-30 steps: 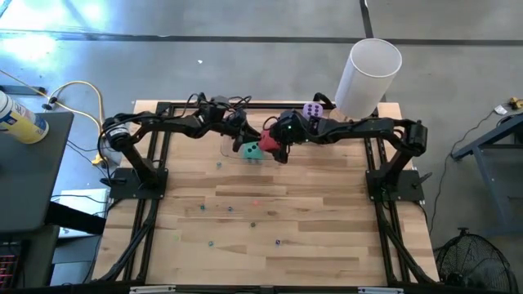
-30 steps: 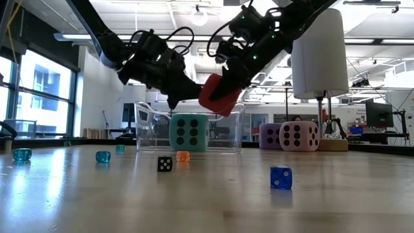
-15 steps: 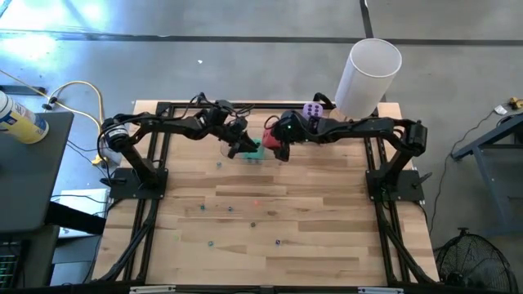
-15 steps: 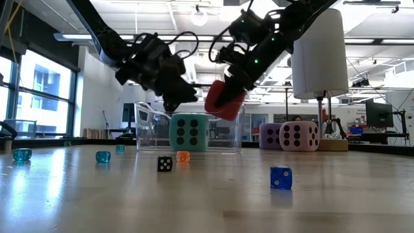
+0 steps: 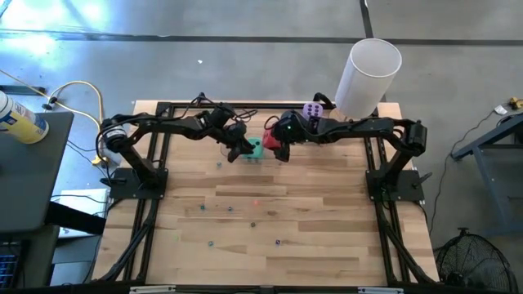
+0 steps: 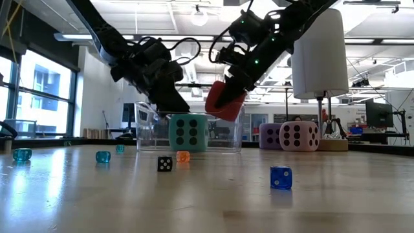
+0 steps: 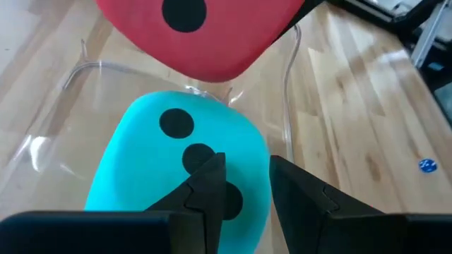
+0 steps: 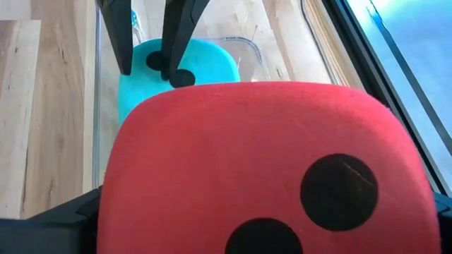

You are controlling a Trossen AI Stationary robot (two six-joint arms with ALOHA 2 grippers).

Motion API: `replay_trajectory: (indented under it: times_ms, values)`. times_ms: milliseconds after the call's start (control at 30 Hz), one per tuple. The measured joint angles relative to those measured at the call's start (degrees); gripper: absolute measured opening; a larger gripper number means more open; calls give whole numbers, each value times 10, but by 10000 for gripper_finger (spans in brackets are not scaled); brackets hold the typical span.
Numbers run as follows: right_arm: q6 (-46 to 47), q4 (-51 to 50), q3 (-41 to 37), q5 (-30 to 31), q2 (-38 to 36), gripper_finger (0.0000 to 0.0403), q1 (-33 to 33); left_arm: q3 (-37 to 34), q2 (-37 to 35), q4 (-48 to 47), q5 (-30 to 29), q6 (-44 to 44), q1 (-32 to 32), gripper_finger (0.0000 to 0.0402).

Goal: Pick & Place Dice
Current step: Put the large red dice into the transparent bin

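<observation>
Small dice dot the near worktop (image 6: pixel 213 200). Further back the right gripper (image 6: pixel 226 98) clasps the red die (image 6: pixel 224 100) above the clear bin (image 6: pixel 145 129) holding the teal die (image 6: pixel 189 133). The empty left gripper (image 7: pixel 244 185), fingers narrowly parted, hovers there; it should clear off so the red die drops square beside the teal.

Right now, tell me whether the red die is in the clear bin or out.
Out: the right tool holds the red die above the clear bin.

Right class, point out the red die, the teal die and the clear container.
red die (image 6: pixel 225 100), low view, its front face
teal die (image 6: pixel 188 133), low view, middle of its six-pip face
clear container (image 6: pixel 147 129), low view, its left wall
</observation>
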Motion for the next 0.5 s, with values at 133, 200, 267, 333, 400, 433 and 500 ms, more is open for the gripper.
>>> replay_trajectory:
  times_ms: [133, 200, 267, 333, 400, 433, 500]
  values:
    - [0, -3, 0, 0, 0, 392, 0, 0, -21, -29, -47, 20, -9, 110]
    - [0, -5, 0, 0, 0, 392, 0, -1, -38, -55, -86, 40, -18, 110]
    - [0, -8, 0, 0, 0, 392, 0, -1, -57, -83, -134, 62, -30, 110]
    - [0, -9, 0, -1, 0, 392, 0, -1, -74, -107, -179, 77, -44, 110]
    - [0, -11, 0, -2, 0, 392, 0, -2, -89, -123, -214, 79, -55, 110]
    - [0, -11, 0, -1, 0, 392, 0, -2, -98, -130, -224, 79, -58, 110]
    - [1, -12, 0, -2, 0, 392, 0, -3, -113, -139, -248, 80, -64, 110]
